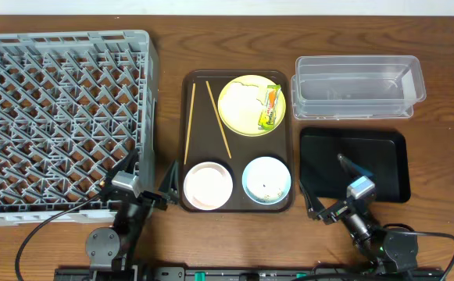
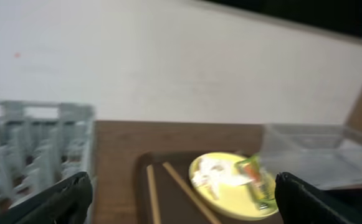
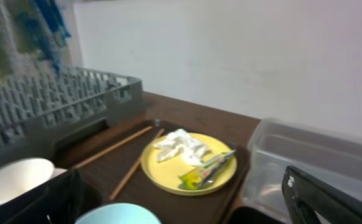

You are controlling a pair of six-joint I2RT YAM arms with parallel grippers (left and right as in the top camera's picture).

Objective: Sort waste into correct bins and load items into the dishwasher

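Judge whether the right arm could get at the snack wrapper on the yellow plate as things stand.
Probably yes. The wrapper lies uncovered on the plate, towards its right edge. The right gripper is open and empty, and nothing tall stands between them.

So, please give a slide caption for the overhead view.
Loaded brown tray between the grey rack, clear tub and black tray.
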